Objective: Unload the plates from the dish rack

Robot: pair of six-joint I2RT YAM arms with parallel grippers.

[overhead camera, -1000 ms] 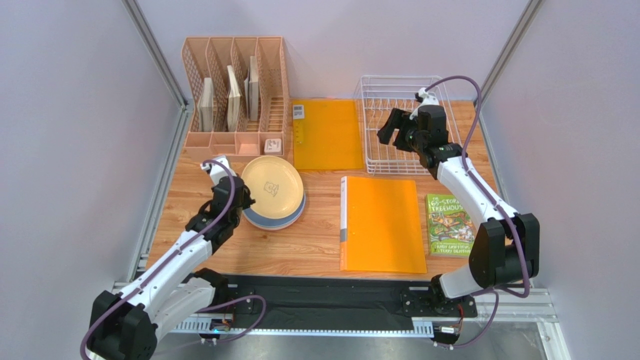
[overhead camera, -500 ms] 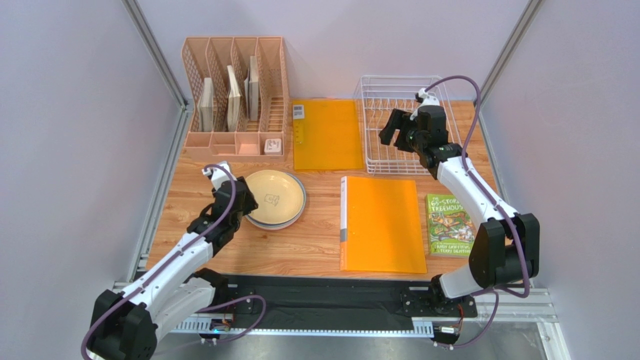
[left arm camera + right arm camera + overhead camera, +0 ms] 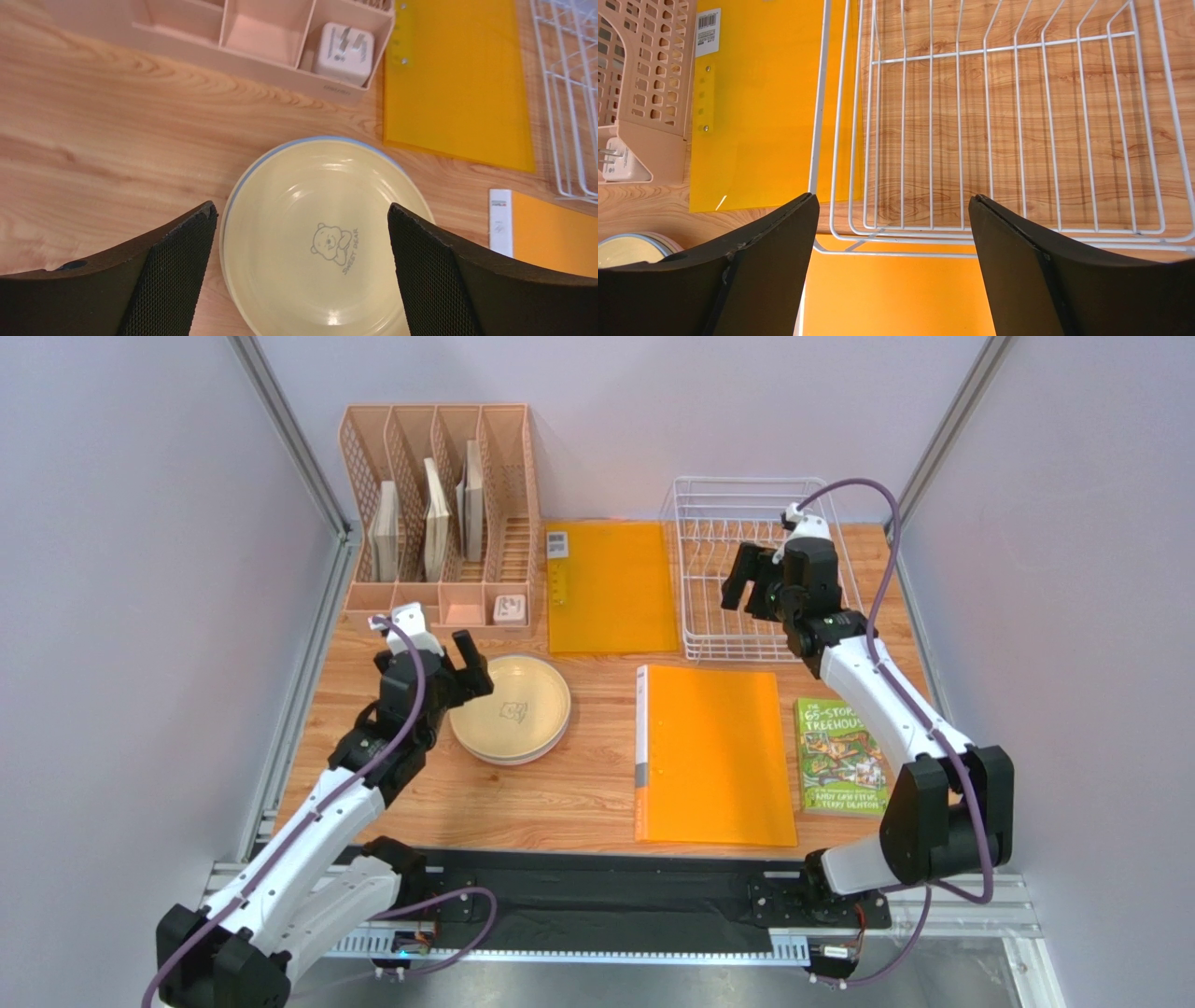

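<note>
A stack of plates [image 3: 509, 709] lies flat on the wooden table, left of centre. A beige plate [image 3: 323, 238] with a small bear mark is on top, and a light blue rim [image 3: 281, 149] shows beneath it. My left gripper [image 3: 452, 661] hovers over the stack's left side, open, its fingers [image 3: 168, 259] spread either side of the beige plate without touching it. The white wire dish rack [image 3: 701, 504] stands at the back right, and no plate shows inside it. My right gripper [image 3: 753, 577] hangs open above the rack's near edge [image 3: 899, 248], holding nothing.
A peach file organizer [image 3: 438, 504] with books stands at the back left, with a white charger [image 3: 342, 52] in its front tray. One orange folder [image 3: 612, 588] lies beside the rack and another orange folder [image 3: 716, 753] lies in front. A green book [image 3: 842, 756] sits at the right.
My left gripper has let go of the beige plate, which has settled flat onto the stack. The gripper has opened wide and risen a little. The right gripper has shifted slightly.
</note>
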